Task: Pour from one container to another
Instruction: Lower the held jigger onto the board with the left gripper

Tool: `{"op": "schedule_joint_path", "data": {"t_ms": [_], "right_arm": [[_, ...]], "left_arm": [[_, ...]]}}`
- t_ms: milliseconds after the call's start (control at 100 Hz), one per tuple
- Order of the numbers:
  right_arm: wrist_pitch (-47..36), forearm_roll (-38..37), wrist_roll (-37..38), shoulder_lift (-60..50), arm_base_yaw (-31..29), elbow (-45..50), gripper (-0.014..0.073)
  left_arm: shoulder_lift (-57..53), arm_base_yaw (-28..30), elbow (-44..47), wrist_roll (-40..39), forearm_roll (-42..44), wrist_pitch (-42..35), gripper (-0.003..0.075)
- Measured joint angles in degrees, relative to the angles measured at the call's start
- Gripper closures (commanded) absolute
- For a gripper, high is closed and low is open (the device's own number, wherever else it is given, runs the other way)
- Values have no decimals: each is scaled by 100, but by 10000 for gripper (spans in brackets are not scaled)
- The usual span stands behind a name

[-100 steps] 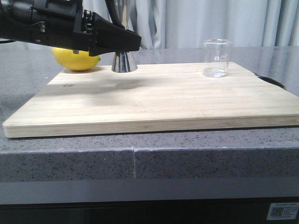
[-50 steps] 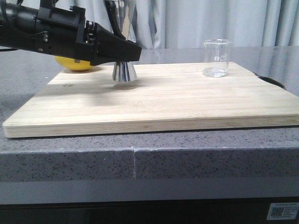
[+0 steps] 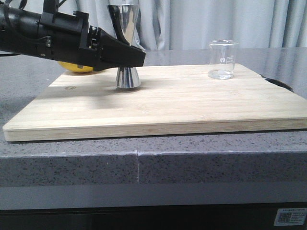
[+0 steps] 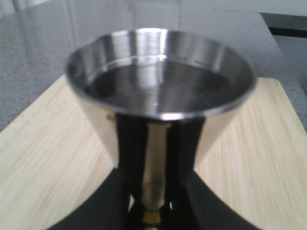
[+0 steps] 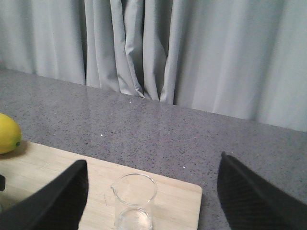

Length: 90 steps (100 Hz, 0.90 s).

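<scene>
The steel jigger stands upright over the left back part of the wooden board, its base at or just above the wood. My left gripper is shut on its narrow waist. In the left wrist view the jigger fills the frame, its gold band between my left gripper's fingers. The clear glass beaker stands on the board's back right. Seen from the right wrist, the beaker sits below and between the spread fingers of my open right gripper, untouched.
A yellow lemon lies behind my left arm at the board's back left, also seen as the lemon from the right wrist. A dark object shows past the board's right edge. Grey curtains hang behind the stone counter.
My left gripper has lowered the jigger slightly over the board. The beaker has not moved.
</scene>
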Motion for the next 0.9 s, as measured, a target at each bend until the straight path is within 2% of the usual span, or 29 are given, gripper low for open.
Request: {"op": "schedule_joint_path", "data": {"t_ms": [900], "right_arm": [[0, 0, 0, 0, 0, 0, 92]], "left_arm": [[117, 0, -9, 0, -24, 37, 739]]}}
